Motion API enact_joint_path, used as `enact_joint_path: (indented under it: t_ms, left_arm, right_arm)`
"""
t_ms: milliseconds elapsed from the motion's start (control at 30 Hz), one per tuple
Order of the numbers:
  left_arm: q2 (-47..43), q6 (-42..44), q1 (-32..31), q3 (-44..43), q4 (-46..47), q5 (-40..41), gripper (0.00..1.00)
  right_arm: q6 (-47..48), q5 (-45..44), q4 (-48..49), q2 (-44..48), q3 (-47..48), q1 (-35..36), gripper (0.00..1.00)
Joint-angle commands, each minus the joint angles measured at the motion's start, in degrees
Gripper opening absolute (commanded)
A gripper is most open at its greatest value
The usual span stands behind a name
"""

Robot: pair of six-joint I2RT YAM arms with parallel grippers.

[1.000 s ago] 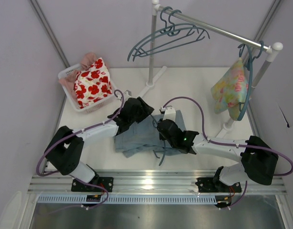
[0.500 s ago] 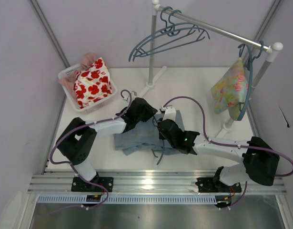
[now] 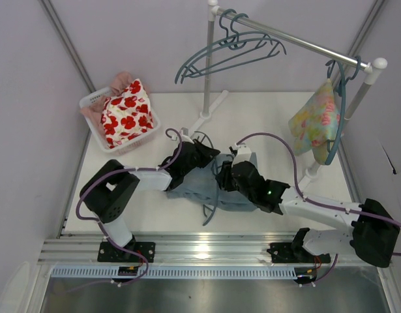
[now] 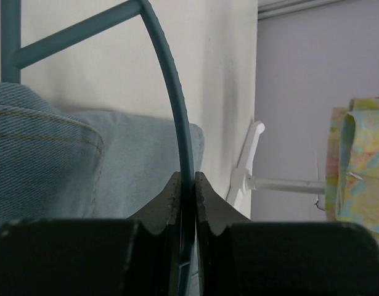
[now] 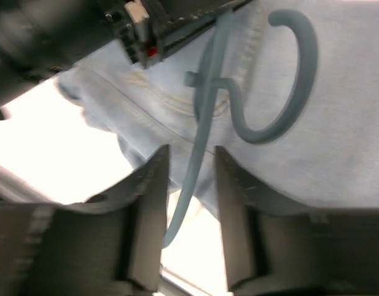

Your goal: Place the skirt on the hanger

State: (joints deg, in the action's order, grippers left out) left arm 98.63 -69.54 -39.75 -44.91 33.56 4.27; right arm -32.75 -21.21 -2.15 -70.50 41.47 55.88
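Top cam: skirt (image 3: pixel 193 187) lies on the table (image 3: pixel 278 117) between left pincer (image 3: pixel 210 163) and right pincer (image 3: pixel 227 181), with the hanger (image 3: pixel 212 203) right beside the right one.

Left wrist: left pincer (image 4: pixel 187 185) is clenched on the hanger (image 4: pixel 171 92), skirt (image 4: pixel 47 166) to its left.

Right wrist: right pincer (image 5: pixel 189 169) is released. The hanger (image 5: pixel 288 74) wire runs between its spread fingers, skirt (image 5: pixel 337 135) beyond.

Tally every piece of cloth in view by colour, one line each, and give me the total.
Light blue denim skirt: 1
White cloth with red flowers: 1
Pastel yellow-green floral garment: 1
Pink cloth, mostly buried in the basket: 1
Total: 4
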Motion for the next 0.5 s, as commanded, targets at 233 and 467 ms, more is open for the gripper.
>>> enact_joint_path:
  t_ms: [233, 467]
  left_arm:
    - [-0.3, 1.1, 0.5, 0.6, 13.1, -5.5, 0.04]
    - [1.5, -0.9, 0.8, 1.3, 17.4, -7.5, 0.04]
  right_arm:
    - [-0.7, 6.8, 4.1, 10.3, -8.2, -1.2, 0.56]
    - [-1.4, 10.0, 13.8, 7.5, -12.0, -0.2, 0.57]
